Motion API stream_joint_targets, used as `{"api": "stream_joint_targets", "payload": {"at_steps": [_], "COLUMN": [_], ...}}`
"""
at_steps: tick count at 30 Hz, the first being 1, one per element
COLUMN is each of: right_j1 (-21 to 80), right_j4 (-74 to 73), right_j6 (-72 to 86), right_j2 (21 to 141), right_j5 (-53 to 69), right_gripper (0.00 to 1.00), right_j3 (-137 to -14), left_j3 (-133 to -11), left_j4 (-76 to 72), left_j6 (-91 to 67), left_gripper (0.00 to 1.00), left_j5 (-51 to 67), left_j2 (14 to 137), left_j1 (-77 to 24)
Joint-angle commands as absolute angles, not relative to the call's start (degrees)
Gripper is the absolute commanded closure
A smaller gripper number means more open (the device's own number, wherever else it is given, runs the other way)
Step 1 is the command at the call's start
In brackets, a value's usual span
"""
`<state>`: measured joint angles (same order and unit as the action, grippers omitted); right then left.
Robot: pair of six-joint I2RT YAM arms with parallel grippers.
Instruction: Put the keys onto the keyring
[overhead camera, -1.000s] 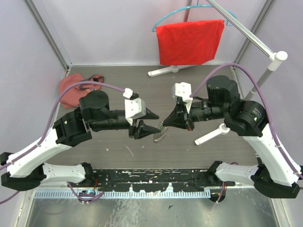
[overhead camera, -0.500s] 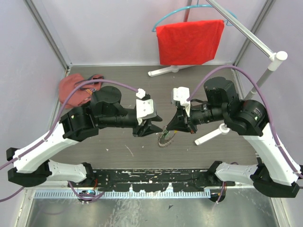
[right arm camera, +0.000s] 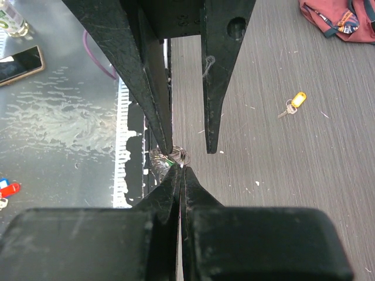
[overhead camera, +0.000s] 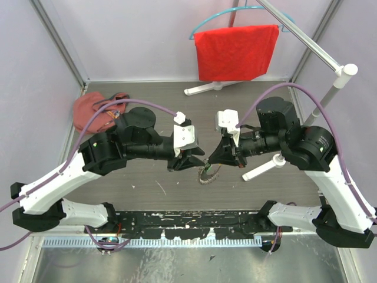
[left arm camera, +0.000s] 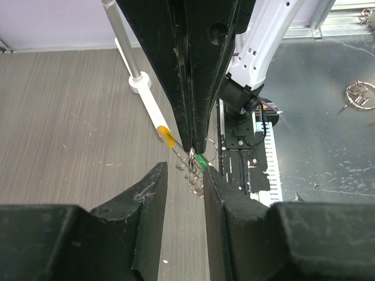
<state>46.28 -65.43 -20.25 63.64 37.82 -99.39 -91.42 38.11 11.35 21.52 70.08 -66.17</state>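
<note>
Compared with a second ago, the left arm has swung in toward the middle and its fingers have narrowed. The left tool (overhead camera: 191,160) still sits nose to nose with the right tool (overhead camera: 211,159).

Starting nearest in the left wrist view, the left tool's fingers (left arm camera: 157,175) are apart with a modest gap and nothing is in them. Just past their tips hangs the keyring (left arm camera: 195,173), with the green key (left arm camera: 201,160) tucked against its coils and the orange segment (left arm camera: 168,139) slanting up and away. The right tool is pinched together on the top of the ring, so the ring dangles clear of the bench (overhead camera: 147,194).

So the ring lies dead ahead of the left tool. Its long axis runs downward from the right tool's tips, roughly across the line on which the two tools face each other. The left tool is clearly the free one for the next move, probably steadying the ring or the key. Which way the green key points is too small to call.

Farther off, a yellow-headed key (right arm camera: 295,102) lies flat on the bench, and the red pouch (overhead camera: 94,113) sits beyond it.
</note>
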Motion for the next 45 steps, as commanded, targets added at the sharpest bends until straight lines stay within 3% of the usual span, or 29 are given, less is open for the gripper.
{"api": "stream_joint_targets", "payload": {"at_steps": [1,8,13,21,23,27,33,39,45], "right_j1": [46.23,46.23,46.28,46.25,46.23,46.27,46.23,46.23,46.23], "right_j4": [-62.39,-62.03,-61.51,-60.9,-60.63,-60.29,-55.94,-46.77,-36.62], "right_j6": [-20.51,-20.48,-20.31,-20.22,-20.15,-19.95,-17.17,-10.76,-0.14], "right_j2": [62.62,62.72,62.67,62.95,62.9,62.88,60.93,57.12,51.16], "right_j5": [40.05,40.91,40.96,41.3,41.39,41.48,38.92,33.51,22.42], "right_gripper": [0.99,0.99,0.99,0.99,0.99,0.99,0.99,0.67,0.6], "right_j3": [-99.62,-99.29,-99.04,-98.62,-98.3,-97.91,-96.33,-93.22,-88.08], "left_j3": [-92.96,-93.25,-93.18,-93.24,-93.29,-93.63,-91.32,-86.12,-81.3], "left_j4": [37.64,36.89,36.66,36.8,36.89,36.96,33.53,26.86,20.8], "left_j6": [11.34,11.27,11.25,11.2,11.25,11.16,10.16,8.42,6.11], "left_gripper": [0.62,0.63,0.73,0.77,0.81,1.0,1.0,1.0,1.0], "left_j5": [22.92,23.86,24.29,24.51,24.52,24.19,22.76,19.09,11.76], "left_j2": [70.75,71.06,71.19,71.45,71.53,71.7,69.53,65.05,62.07], "left_j1": [-66.37,-66.36,-66.36,-66.36,-66.36,-66.4,-66.36,-66.36,-66.36]}}
